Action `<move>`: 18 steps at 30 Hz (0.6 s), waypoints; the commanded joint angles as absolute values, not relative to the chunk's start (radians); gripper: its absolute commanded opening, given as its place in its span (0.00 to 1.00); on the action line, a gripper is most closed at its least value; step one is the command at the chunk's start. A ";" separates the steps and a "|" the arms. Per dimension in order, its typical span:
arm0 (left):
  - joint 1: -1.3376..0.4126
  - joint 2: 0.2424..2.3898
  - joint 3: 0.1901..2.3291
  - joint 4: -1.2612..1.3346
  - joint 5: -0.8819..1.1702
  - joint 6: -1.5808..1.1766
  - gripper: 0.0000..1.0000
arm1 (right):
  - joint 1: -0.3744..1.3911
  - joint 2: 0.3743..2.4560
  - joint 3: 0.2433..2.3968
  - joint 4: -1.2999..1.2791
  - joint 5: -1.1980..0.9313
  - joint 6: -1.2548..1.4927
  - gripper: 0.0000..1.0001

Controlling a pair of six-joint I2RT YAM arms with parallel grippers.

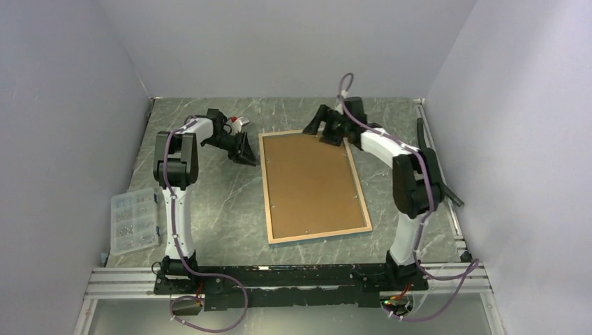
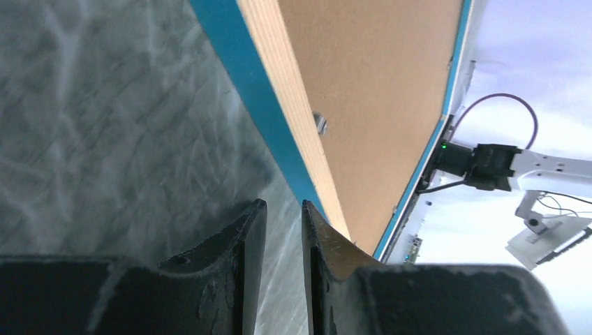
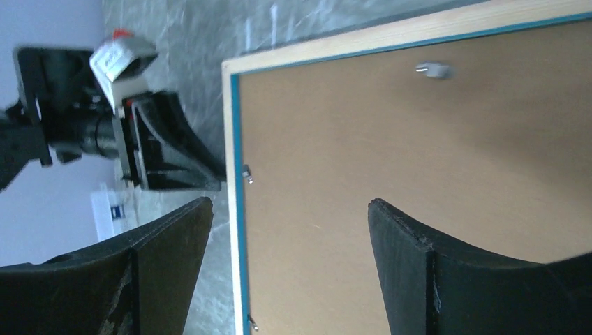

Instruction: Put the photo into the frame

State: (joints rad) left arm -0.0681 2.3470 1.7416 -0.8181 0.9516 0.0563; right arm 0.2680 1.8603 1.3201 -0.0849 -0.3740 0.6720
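The frame [image 1: 314,185] lies face-down mid-tabletop, backing panel [image 1: 312,183] up, long axis near-to-far edge. Photo not visible. Left gripper [image 1: 246,150], jaws nearly pressed together, empty, sits just beside frame's far-left corner. Right gripper [image 1: 326,132], jaws spread, hovers over frame's far edge; both arms about equally near.

Blue-rimmed, light-wood frame [image 1: 267,188] around a brown backing panel [image 1: 312,183] (grey marbled table [image 1: 230,209] beneath)
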 commanded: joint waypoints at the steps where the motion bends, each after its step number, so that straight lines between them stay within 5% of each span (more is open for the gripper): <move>1: -0.078 2.365 1.812 -0.770 1.098 -0.048 0.31 | 0.342 1.995 1.441 -0.042 -0.494 0.640 0.85; 10: -0.097 2.410 1.842 -0.686 1.092 -0.112 0.34 | 0.420 2.190 1.627 -0.035 -0.577 0.631 0.84; 18: -0.132 2.443 1.868 -0.728 0.993 -0.087 0.22 | 0.441 2.277 1.722 -0.066 -0.634 0.596 0.83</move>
